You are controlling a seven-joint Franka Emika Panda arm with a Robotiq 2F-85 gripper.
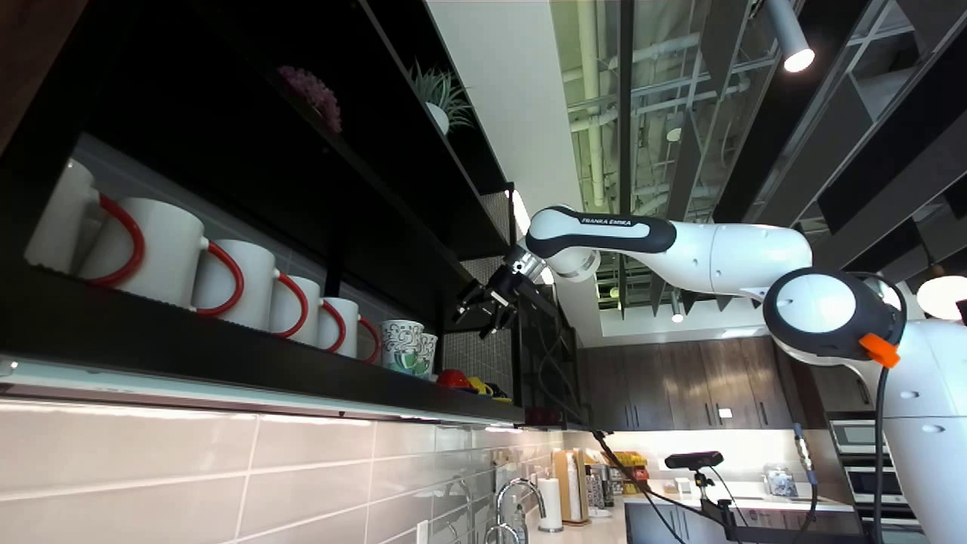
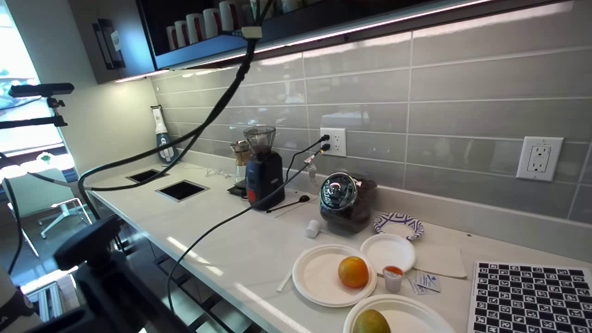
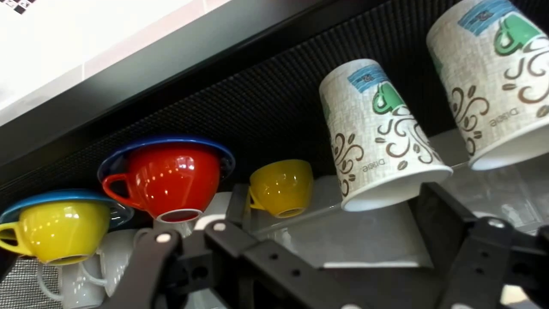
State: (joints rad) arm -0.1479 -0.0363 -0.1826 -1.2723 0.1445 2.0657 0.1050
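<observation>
Claw [image 3: 332, 201]: one, its two fingers [image 3: 446, 219] spread wide; it hangs by the shelf [image 1: 227, 351], toward the far end, visibly apart from the cups in an exterior view.
Paper cups [image 3: 377, 137]: two, upright on the shelf, printed with brown swirls and a green mug; in the wrist view one sits beyond the claw's gap, toward the right finger, and one is cut by the right edge.
Small yellow cup [image 3: 283, 186]: one, rim down on the shelf, near the left finger in the wrist view.
Red cup [image 3: 176, 176]: one, rim down on one dark blue saucer [image 3: 229, 163], farther left there.
Bright yellow cup [image 3: 64, 229]: one, rim down on one light blue saucer [image 3: 51, 195], farthest left.
White mugs [image 1: 143, 249]: five with red handles, in a row at the shelf's near left in an exterior view.
Desk [image 2: 249, 245]: three white plates [image 2: 319, 273], one patterned plate [image 2: 386, 226], two fruits [image 2: 353, 272], one coffee grinder [image 2: 264, 178].
</observation>
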